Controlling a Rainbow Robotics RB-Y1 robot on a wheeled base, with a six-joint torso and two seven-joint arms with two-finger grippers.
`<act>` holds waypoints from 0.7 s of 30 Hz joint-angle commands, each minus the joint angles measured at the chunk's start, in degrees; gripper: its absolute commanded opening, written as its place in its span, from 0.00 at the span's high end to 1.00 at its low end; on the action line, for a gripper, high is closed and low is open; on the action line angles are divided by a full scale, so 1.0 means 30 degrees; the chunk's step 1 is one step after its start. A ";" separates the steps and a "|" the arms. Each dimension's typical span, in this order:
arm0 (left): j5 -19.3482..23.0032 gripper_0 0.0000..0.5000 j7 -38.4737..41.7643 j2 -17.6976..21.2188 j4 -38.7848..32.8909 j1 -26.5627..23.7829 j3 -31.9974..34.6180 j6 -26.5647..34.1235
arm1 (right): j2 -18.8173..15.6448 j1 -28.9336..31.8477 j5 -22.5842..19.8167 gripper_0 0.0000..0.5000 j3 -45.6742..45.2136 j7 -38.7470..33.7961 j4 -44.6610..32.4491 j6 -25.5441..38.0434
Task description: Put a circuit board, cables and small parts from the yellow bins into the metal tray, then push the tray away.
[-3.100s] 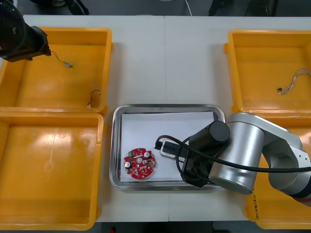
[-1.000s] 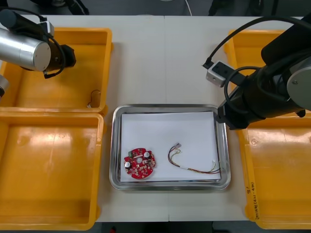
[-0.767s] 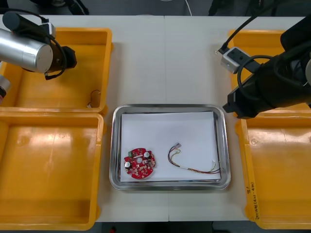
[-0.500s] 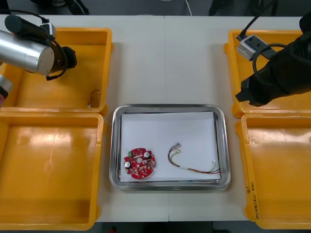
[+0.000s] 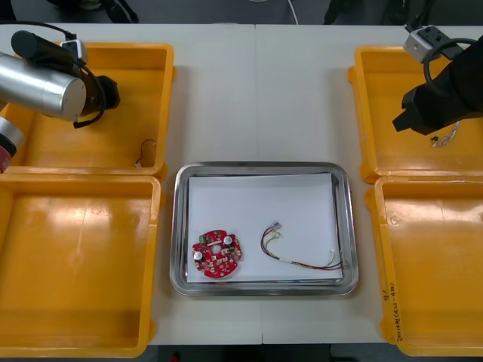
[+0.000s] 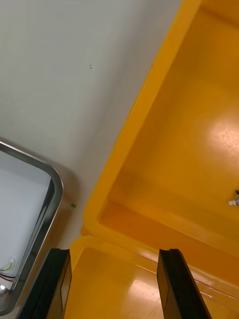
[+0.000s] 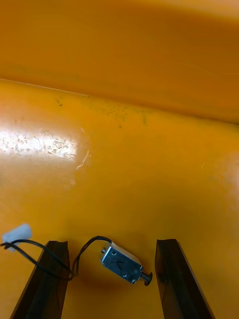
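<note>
Over far-left yellow bin (image 5: 113, 47): left gripper (image 7: 110, 245), fingers apart | small metal part (image 7: 123, 265) on bin floor between them, long axis slanting finger to finger | right gripper (image 6: 114, 252) spread over far-right bin (image 5: 361, 113).

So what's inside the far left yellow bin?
A small metal part with a black cable, within the open left gripper; another cable by the near wall. The left arm covers some floor.
</note>
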 commanded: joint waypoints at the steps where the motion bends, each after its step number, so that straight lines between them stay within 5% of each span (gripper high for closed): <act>1: -0.0401 0.00 -0.1484 -0.0243 -0.0150 -0.0909 -0.0888 -0.0489 | -0.0814 -0.1240 0.0674 0.00 -0.0989 -0.0456 0.1006 0.0080; 5: -0.0372 0.04 -0.1396 -0.0243 -0.0150 -0.0909 -0.0946 -0.0489 | -0.0814 -0.1591 0.1172 0.00 -0.1341 -0.0573 0.1885 0.0080; 8: -0.0372 0.19 -0.1396 -0.0243 -0.0150 -0.0909 -0.0946 -0.0460 | -0.0814 -0.1943 0.1524 0.00 -0.1693 -0.0573 0.2910 0.0080; 9: -0.0372 0.43 -0.1426 -0.0243 -0.0150 -0.0879 -0.0946 -0.0460 | -0.0814 -0.2060 0.1641 0.00 -0.1810 -0.0573 0.3320 0.0080; 10: -0.0372 0.57 -0.1426 -0.0243 -0.0150 -0.0909 -0.0946 -0.0460 | -0.0814 -0.2119 0.1700 0.00 -0.1868 -0.0543 0.3525 0.0080; 11: -0.0372 0.87 -0.1426 -0.0243 -0.0121 -0.0909 -0.0976 -0.0460 | -0.0814 -0.2265 0.1817 0.00 -0.2044 -0.0485 0.3906 0.0080; 12: -0.0372 1.00 -0.1396 -0.0243 -0.0150 -0.0909 -0.1005 -0.0460 | -0.0814 -0.2382 0.1963 0.00 -0.2132 -0.0456 0.4316 0.0080; 21: -0.0225 1.00 -0.1396 -0.0243 -0.0150 -0.0909 -0.1034 -0.0226 | -0.1049 -0.2617 0.3077 0.00 -0.2425 -0.0573 0.5810 0.0080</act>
